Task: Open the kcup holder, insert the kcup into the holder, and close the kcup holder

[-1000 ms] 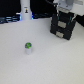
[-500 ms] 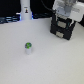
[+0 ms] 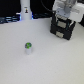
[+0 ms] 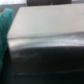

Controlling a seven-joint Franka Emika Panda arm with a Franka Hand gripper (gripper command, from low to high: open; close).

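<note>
Black, boxy plastic kcup holder [image 3: 64, 29] with two stacked drawer fronts sits upper right in the exterior view, fronts facing the camera; judged rigid, best taken at a drawer's grey slot. Small white-grey cylindrical kcup [image 3: 28, 48] with green top stands upright, long axis vertical, left of centre on the white table [image 3: 50, 62], well apart; judged light, slippery, thin-walled. White gripper [image 3: 64, 11] hangs over the holder; claw state cannot be told.

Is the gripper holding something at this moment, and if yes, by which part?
It cannot be told. The gripper is at the kcup holder, fingers hidden. The kcup stands alone on the table, so it is not held.
</note>
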